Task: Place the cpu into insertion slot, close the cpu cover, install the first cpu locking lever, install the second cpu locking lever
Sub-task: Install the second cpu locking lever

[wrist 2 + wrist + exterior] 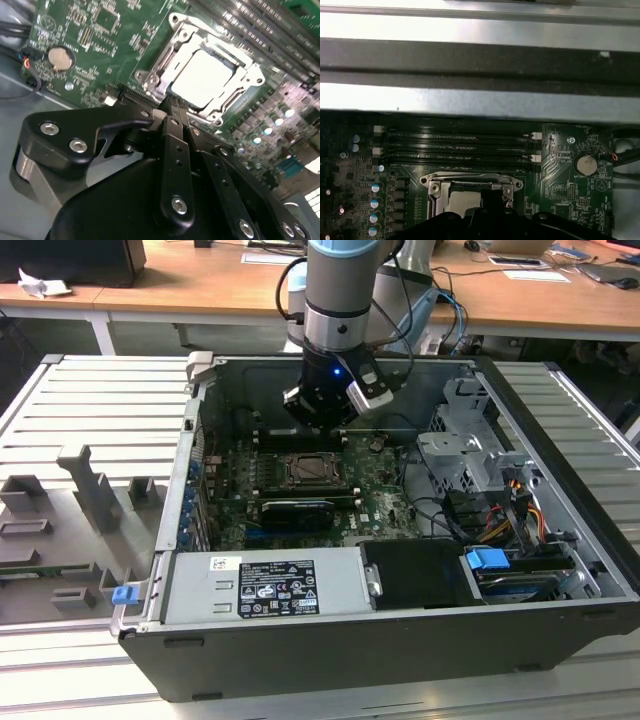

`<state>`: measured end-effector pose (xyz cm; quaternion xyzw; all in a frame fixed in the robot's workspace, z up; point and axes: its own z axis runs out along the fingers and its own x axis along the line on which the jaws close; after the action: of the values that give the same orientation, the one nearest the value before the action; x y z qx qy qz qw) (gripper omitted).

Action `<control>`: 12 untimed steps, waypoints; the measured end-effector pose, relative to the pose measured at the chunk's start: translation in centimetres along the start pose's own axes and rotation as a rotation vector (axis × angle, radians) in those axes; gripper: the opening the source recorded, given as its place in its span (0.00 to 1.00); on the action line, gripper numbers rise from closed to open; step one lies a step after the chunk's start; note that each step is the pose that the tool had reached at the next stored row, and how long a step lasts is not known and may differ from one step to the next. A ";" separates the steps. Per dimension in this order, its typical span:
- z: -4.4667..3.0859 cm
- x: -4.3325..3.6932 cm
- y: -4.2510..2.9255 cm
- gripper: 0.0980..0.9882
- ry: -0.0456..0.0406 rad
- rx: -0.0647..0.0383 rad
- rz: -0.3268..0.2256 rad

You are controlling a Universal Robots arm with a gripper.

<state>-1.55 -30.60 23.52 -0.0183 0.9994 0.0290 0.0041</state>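
The cpu [202, 80] lies flat in the insertion slot [308, 470], its pale metal top showing. The silvery cpu cover [175, 45] lies down around it as a frame. In the first wrist view the cpu [462, 202] and the cpu cover [470, 179] sit just beyond the gripper's black body. My gripper [167, 102] hangs a little above the socket's near edge, its black fingers [172, 140] drawn together with nothing between them. In the exterior view the gripper [320, 425] hovers over the board just behind the socket. I cannot make out how the locking levers stand.
The open computer case [560, 530] walls in the board. Long black memory slots [455, 145] run beside the socket. A graphics card [292, 510], a power supply [265, 585], a drive cage [470, 455] and cables [520, 505] surround it. A coin battery [61, 58] sits nearby.
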 end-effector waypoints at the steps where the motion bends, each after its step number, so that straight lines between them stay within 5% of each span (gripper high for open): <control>1: -0.01 0.01 -0.28 0.01 0.0000 0.000 0.000; 5: -0.05 0.05 -1.23 0.01 0.0000 0.000 0.000; 12: -0.70 0.04 -1.28 0.01 -0.0006 0.000 0.000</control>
<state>-1.55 -31.91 24.14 -0.0183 0.9994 0.0291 0.0044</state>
